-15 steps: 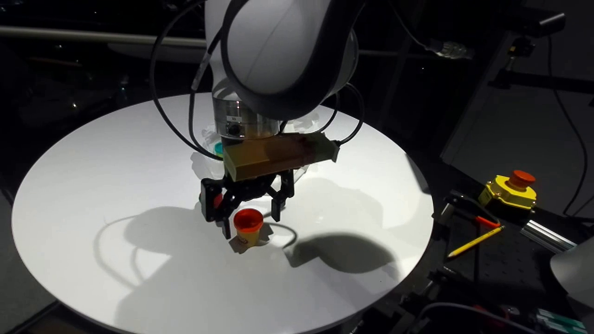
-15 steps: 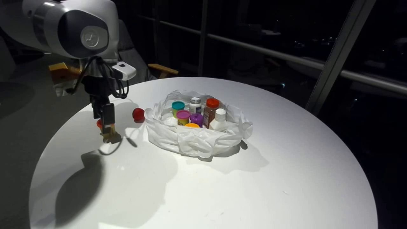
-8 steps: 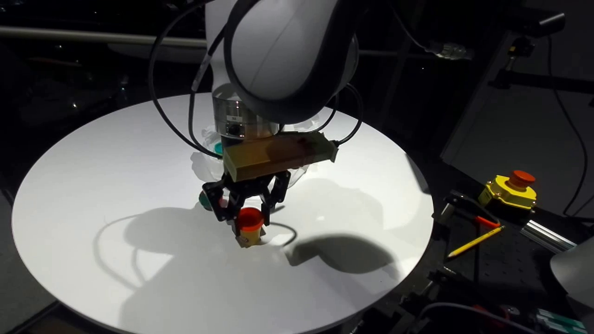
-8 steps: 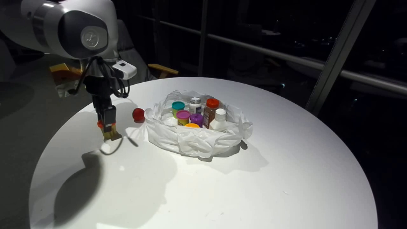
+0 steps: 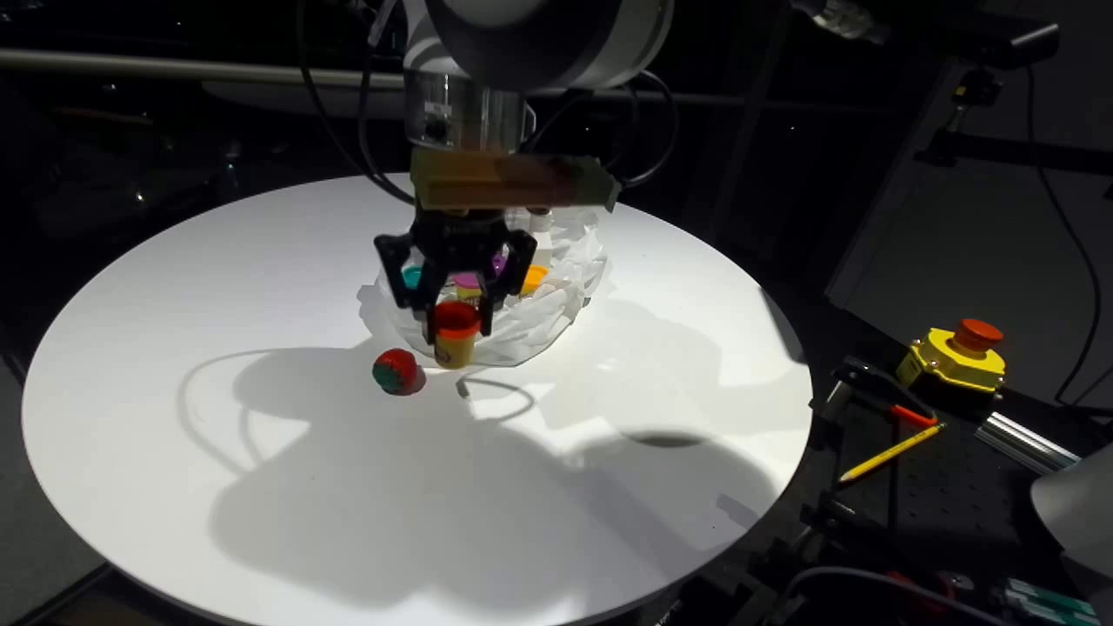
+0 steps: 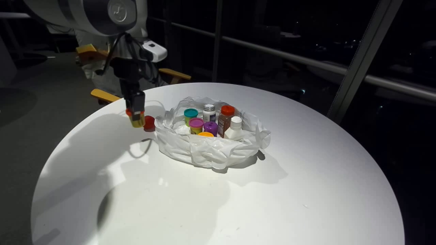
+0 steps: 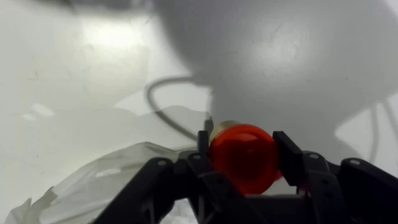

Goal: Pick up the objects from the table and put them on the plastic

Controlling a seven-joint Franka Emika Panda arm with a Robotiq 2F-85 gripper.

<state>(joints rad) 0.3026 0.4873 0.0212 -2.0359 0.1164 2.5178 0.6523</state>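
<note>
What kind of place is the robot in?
Probably a robot lab, though I can't be sure. There's a robot arm, a yellow box topped by a red button, maybe for stopping it, and a pencil lying nearby.

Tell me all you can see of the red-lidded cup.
The cup is small, yellow and round, with blurred dark print on its side and a rimmed red lid; it looks like plastic. The gripper holds it from both sides at the lid, roughly upright, off the table and apart from the bag.
</note>
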